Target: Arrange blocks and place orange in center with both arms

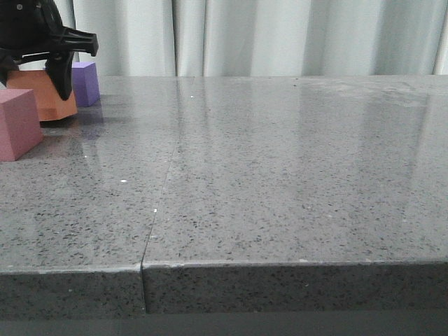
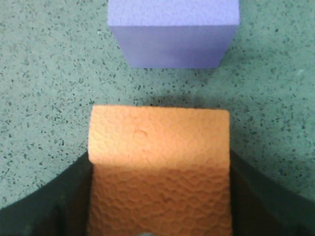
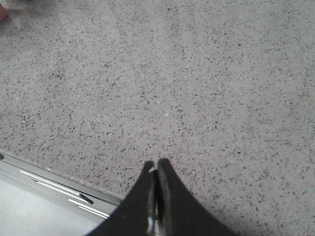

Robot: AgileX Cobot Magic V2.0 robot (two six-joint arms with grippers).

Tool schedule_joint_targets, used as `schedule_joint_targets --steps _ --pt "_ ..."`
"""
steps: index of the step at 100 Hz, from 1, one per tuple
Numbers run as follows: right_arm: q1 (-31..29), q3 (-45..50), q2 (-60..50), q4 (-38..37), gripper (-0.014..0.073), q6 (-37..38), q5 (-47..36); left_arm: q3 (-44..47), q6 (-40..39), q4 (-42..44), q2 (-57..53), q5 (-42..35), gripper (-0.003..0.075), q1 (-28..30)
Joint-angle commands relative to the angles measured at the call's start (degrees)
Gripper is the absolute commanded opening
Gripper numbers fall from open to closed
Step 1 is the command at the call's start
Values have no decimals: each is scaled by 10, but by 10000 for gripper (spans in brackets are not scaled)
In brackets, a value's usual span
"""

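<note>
The left gripper point(image 1: 52, 70) is closed on the orange cube point(image 1: 47, 94), tilted and seemingly just off the tabletop point(image 1: 280, 182) at its far left corner; the purple cube point(image 1: 85, 82) sits just beyond, the pinkish-red cube point(image 1: 17, 124) nearer the front, partly cropped; the right gripper point(image 3: 156, 167) hangs pinched together, empty; its distance is unclear.

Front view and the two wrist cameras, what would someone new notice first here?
First the cluster at the far left of the grey speckled table: the left gripper clamps the orange cube, tilted off the surface, between the pinkish-red cube nearer the front edge and the purple cube behind it. The right gripper sits shut and empty over bare tabletop near the table's edge.
</note>
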Motion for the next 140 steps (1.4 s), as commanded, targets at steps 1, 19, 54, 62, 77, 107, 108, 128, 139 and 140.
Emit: schedule_joint_targets --steps 1,19,54,62,77,107,108,128,139,140 --pt "0 -14 -1 -6 -68 -5 -35 -13 -7 15 -28 -19 221 4" --pt "0 -14 -1 -6 -68 -5 -35 -12 -5 9 -26 -20 273 5" --pt "0 -14 -1 -6 -68 -5 -35 -12 -1 9 -29 -24 620 5" --pt "0 -14 -1 -6 -68 -5 -35 -12 -1 9 -33 -25 620 5" --pt "0 -14 -1 -6 -68 -5 -35 -12 -1 9 -51 -34 620 4" --pt "0 -14 -1 -6 -68 -5 -35 -10 -1 11 -129 -53 577 -5" --pt "0 -14 -1 -6 -68 -5 -35 -10 -1 12 -131 -53 571 -5" --pt "0 -14 -1 -6 -68 -5 -35 12 -1 25 -186 -54 275 -5" --pt "0 -14 -1 -6 -68 -5 -35 41 -1 31 -218 -61 85 -5" --pt "0 -14 -1 -6 -68 -5 -35 43 -1 31 -222 -62 64 -5"
